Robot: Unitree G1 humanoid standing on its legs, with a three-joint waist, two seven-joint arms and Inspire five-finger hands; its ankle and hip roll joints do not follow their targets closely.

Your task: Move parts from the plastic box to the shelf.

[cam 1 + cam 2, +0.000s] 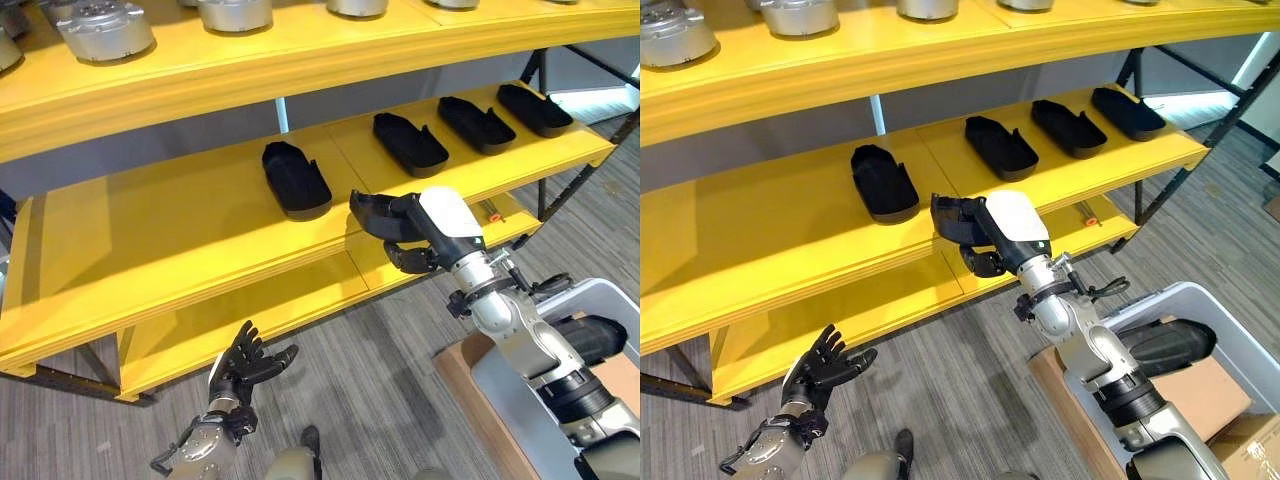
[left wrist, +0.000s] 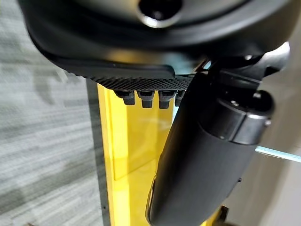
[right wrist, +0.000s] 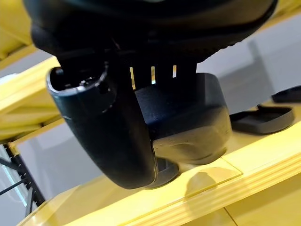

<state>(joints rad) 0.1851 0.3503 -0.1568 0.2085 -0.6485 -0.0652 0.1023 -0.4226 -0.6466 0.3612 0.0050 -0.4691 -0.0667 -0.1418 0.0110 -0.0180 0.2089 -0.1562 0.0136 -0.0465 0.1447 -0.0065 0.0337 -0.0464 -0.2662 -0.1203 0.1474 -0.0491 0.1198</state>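
Note:
My right hand (image 1: 445, 228) is shut on a black tray-shaped part (image 1: 376, 214) and holds it at the front edge of the yellow middle shelf (image 1: 180, 250). The right wrist view has the thumb (image 3: 106, 136) curled under this part (image 3: 188, 113), just above the shelf board. Further black parts lie in a row on that shelf (image 1: 296, 178) (image 1: 410, 143) (image 1: 476, 123). The grey plastic box (image 1: 608, 296) stands at the lower right with another black part (image 1: 598, 338) inside. Low at the left, my left hand (image 1: 250, 362) is open and holds nothing.
Round metal parts (image 1: 105, 30) stand on the top shelf. A lower yellow shelf (image 1: 230, 320) runs near the floor. Black shelf legs (image 1: 575, 190) stand at the right. Cardboard (image 1: 470, 385) lies under the box, on grey carpet (image 1: 370, 400).

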